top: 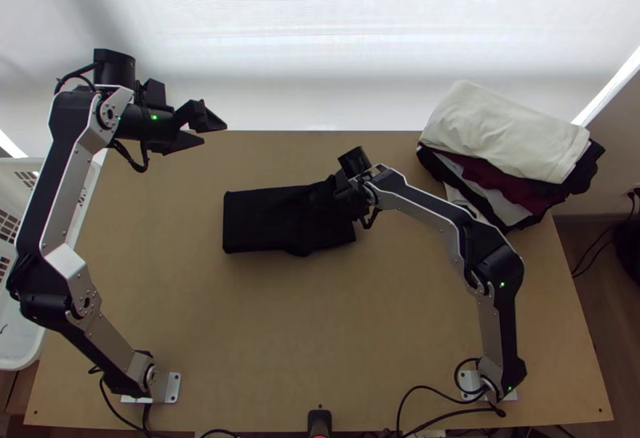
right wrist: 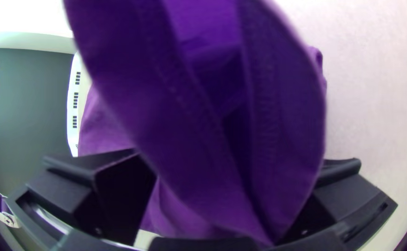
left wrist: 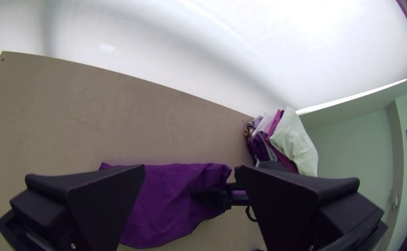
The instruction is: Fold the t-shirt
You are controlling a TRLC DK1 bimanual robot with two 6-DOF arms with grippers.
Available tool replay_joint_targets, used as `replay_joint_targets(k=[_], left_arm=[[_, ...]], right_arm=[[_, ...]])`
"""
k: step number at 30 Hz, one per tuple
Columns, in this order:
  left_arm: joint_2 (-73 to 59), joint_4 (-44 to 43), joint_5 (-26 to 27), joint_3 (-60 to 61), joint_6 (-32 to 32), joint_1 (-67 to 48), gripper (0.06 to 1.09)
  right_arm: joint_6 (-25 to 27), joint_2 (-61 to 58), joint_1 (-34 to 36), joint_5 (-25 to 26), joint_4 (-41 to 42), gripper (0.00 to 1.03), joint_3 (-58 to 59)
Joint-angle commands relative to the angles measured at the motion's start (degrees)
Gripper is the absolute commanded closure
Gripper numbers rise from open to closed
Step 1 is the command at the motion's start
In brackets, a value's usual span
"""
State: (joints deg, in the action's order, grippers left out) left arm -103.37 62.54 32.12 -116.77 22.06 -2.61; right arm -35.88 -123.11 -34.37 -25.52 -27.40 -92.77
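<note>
The t-shirt [top: 268,218], black in the top view, lies mid-table as a folded, roughly rectangular bundle, its right part rumpled under my right gripper [top: 342,194]. It looks purple in the left wrist view [left wrist: 175,200]. In the right wrist view, a raised flap of the shirt [right wrist: 203,116] stands close to the camera between the fingers of my right gripper [right wrist: 231,195] and covers part of one. My left gripper [top: 214,133] is over the table's far left edge, away from the shirt; its fingers are apart with no cloth between them in the left wrist view [left wrist: 190,181].
A pile of folded clothes [top: 500,138], cream on top, sits at the table's far right corner. A white basket [top: 28,342] stands at the left edge, beside the left arm. Bare tabletop [top: 272,326] extends between the shirt and the near edge, where cables lie.
</note>
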Motion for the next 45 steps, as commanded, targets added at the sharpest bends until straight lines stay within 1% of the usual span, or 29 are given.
replay_joint_targets(k=[1, 4, 6, 13, 19, 27, 33, 38, 45], left_arm=[[2.3, 0.8, 0.1, -0.1, 0.0, 0.4, 0.09], [2.3, 0.8, 0.1, 0.0, 0.0, 0.6, 0.09], [2.3, 0.8, 0.1, 0.1, 0.0, 0.6, 0.09], [2.3, 0.8, 0.1, 0.3, -0.2, 0.6, 0.09], [2.0, 0.6, 0.1, 0.2, -0.3, 0.5, 0.09], [2.1, 0.4, 0.1, 0.3, -0.4, 0.6, 0.09], [2.3, 0.5, 0.1, 0.3, -0.4, 0.6, 0.09], [2.3, 0.4, 0.1, 0.3, -0.2, 0.6, 0.09], [2.1, 0.3, 0.1, 0.2, 0.1, 0.2, 0.09]], right_arm=[[-2.5, 1.2, 0.8, -0.6, -0.8, 1.0, -1.4], [-3.4, 5.4, 2.4, -0.8, -0.8, 1.0, -2.9], [-3.8, 8.2, 3.6, -2.1, -0.8, 1.0, -3.9], [-5.2, 14.7, 7.2, -4.2, -3.6, 1.0, -11.2], [-5.4, 15.1, 9.5, -4.5, -4.6, 1.0, -18.9], [-4.9, 14.1, 15.3, -4.5, -4.2, 1.0, -30.7], [-5.1, 13.4, 20.3, -4.5, -4.7, 1.0, -37.1], [-4.9, 15.5, 24.8, -4.6, -2.2, 1.0, -38.4], [-4.5, 17.6, 30.8, -4.6, -2.0, 1.0, -37.3]])
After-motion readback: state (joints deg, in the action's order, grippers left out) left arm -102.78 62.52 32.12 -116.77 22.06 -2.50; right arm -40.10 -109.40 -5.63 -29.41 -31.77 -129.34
